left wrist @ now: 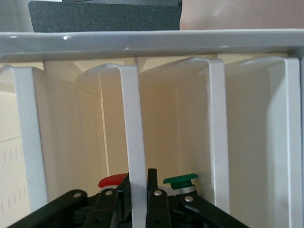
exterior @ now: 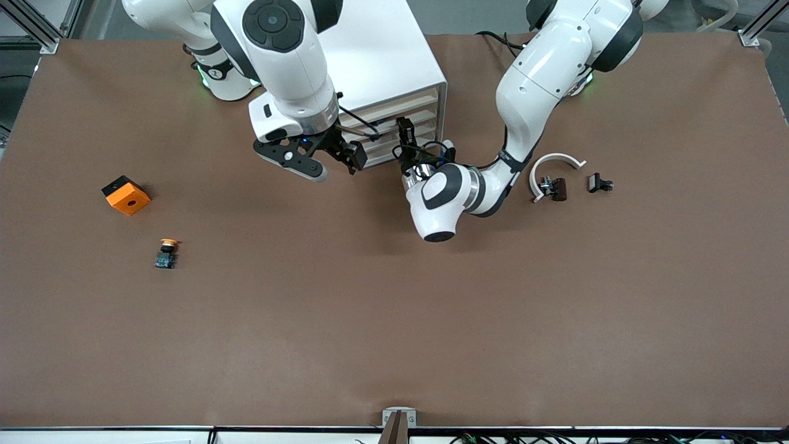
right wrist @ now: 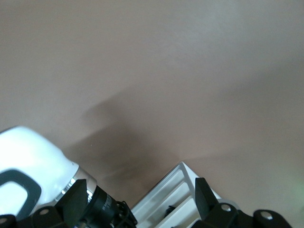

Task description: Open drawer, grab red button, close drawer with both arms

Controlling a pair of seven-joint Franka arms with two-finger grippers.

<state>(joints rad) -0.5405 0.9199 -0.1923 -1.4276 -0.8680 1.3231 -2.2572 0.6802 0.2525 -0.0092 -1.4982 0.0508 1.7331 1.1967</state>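
Observation:
The white drawer cabinet point(exterior: 382, 68) stands at the robots' edge of the table, its drawers point(exterior: 407, 117) facing the front camera. My left gripper point(exterior: 404, 131) is at the cabinet's front, shut on the white front lip of one drawer point(left wrist: 135, 137), a finger point(left wrist: 152, 183) on each side. Just past the fingers a red cap point(left wrist: 111, 180) shows inside the cabinet; it looks like the button, its body hidden. My right gripper point(exterior: 352, 154) hangs open over the table in front of the cabinet, toward the right arm's end, holding nothing point(right wrist: 141, 204).
A green-capped button point(left wrist: 180, 179) sits in the neighbouring drawer. Toward the right arm's end lie an orange cube point(exterior: 126, 195) and a yellow-orange capped button point(exterior: 166, 253). A white arc piece point(exterior: 555, 168) and small dark parts point(exterior: 599, 183) lie toward the left arm's end.

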